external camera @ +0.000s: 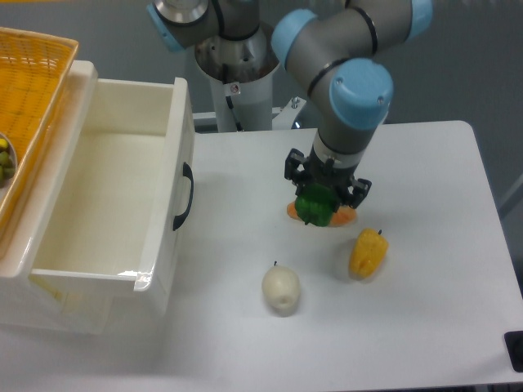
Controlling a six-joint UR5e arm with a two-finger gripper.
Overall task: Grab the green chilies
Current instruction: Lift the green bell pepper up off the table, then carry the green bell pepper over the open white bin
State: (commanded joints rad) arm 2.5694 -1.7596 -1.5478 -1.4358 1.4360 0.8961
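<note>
The gripper (pixel 317 196) hangs over the middle of the white table (pixel 425 327), pointing down from the arm's blue-capped wrist, and its two black fingers are clamped on the green chilies (pixel 314 207), a glossy dark-green lobed pepper that sits between them and protrudes below the fingertips. The pepper appears lifted clear of the tabletop, though the single view does not make the gap certain. Directly under and slightly behind the held pepper lies an orange vegetable (pixel 346 217), its ends peeking out on either side of the green one; whether the two touch cannot be told. Toward the camera and to the viewer's right of the gripper, the yellow pepper (pixel 367 254) lies on its side on the table, near but apart from the tool. Toward the camera and to the viewer's left of the gripper rests a pale cream onion-like bulb (pixel 280 289) with a small dark stem, a little farther off than the yellow pepper. Well away to the viewer's left of the gripper stands a white plastic bin (pixel 176 155) with a dark handle on the side facing the tool. Beyond it, at the frame's edge, a yellow woven basket (pixel 33 82) holds small olive-green round fruits (pixel 6 159).
</note>
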